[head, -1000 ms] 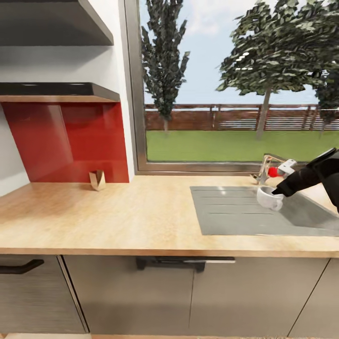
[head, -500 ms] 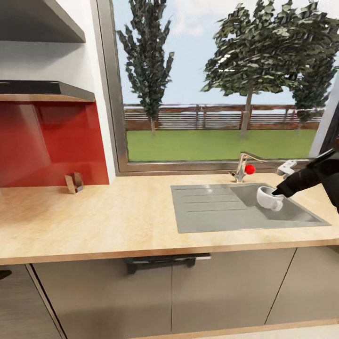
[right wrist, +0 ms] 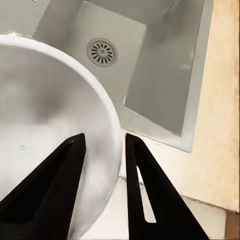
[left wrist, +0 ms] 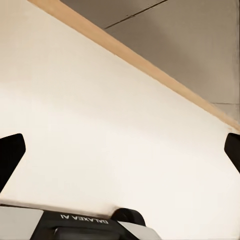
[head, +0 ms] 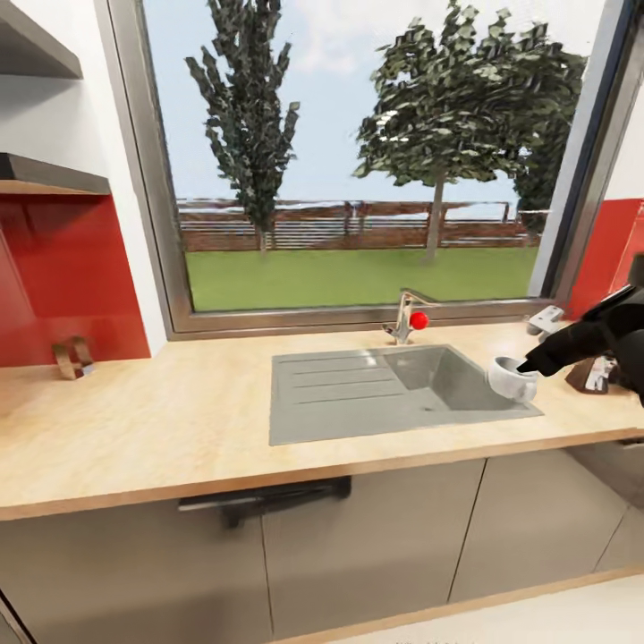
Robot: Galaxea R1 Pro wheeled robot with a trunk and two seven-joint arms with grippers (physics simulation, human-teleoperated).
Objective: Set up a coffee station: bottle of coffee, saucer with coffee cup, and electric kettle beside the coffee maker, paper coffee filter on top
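Right gripper (head: 528, 367): its fingers (right wrist: 65, 190) are pinching the rim of the coffee cup (head: 511, 378), one inside and one outside the wall.
Coffee cup: hanging tilted in the air over the sink's (head: 394, 389) right near corner, at the right of the desk (head: 179, 420).
Sink drain (right wrist: 102, 51): showing below the cup.
Left gripper (left wrist: 120, 155): fingers are spreading wide, holding nothing, over pale floor.
Small dark object (head: 597, 374): standing on the desk at far right, too unclear to identify.

Light-wood desk (head: 179, 420) with faint grain over plain grey cabinet fronts (head: 358, 537). Grey sink (head: 394, 389), a red ball showing beside its tap. Glossy red wall panel (head: 54, 277). White coffee cup (head: 512, 379) in the black right hand (head: 528, 365).
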